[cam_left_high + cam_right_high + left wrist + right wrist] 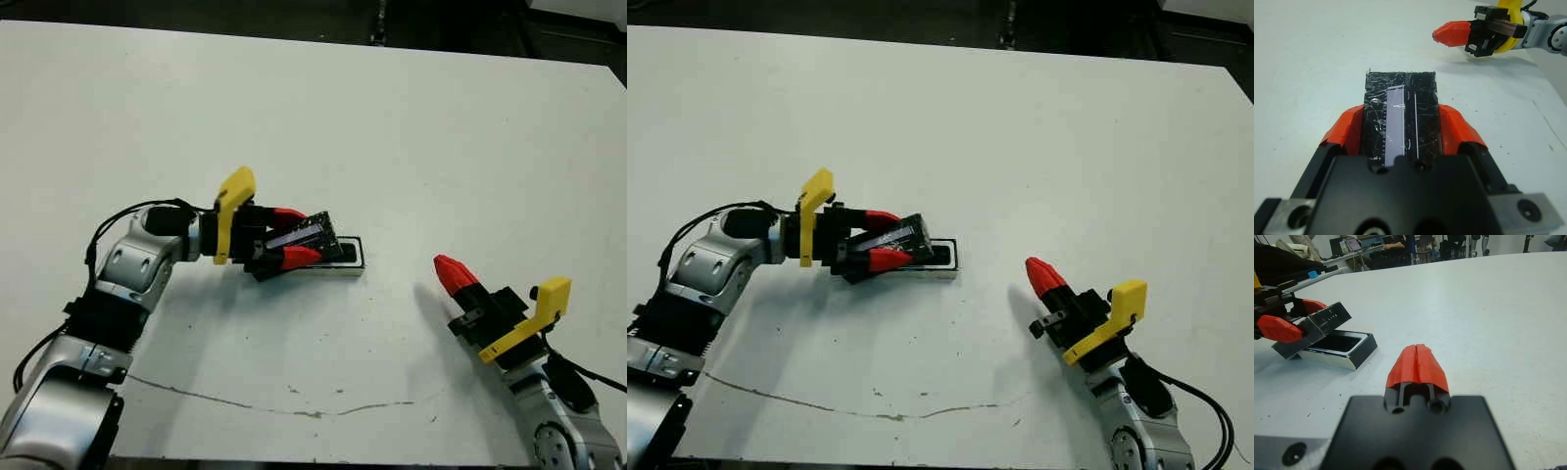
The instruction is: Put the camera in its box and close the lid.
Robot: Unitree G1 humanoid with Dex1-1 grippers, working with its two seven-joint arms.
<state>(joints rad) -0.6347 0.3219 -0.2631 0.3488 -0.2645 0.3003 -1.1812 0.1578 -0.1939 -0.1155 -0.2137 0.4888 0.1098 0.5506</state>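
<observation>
My left gripper (pixel 297 235) is shut on the lid (pixel 306 235), a glossy black rectangle with a pale lavender strip (pixel 1398 115). The lid hangs tilted over the left end of the box (pixel 357 264), a shallow tray with a dark rim and a pale front side. The black camera (pixel 1339 341) lies inside the box, and only its right part shows past the lid. My right gripper (pixel 449 269) is shut and empty. It rests near the table's front right, well apart from the box.
A thin dark crack line (pixel 294 411) runs across the white table (pixel 392 117) near its front edge. Beyond the far edge, the right wrist view shows desks and seated people (pixel 1396 245).
</observation>
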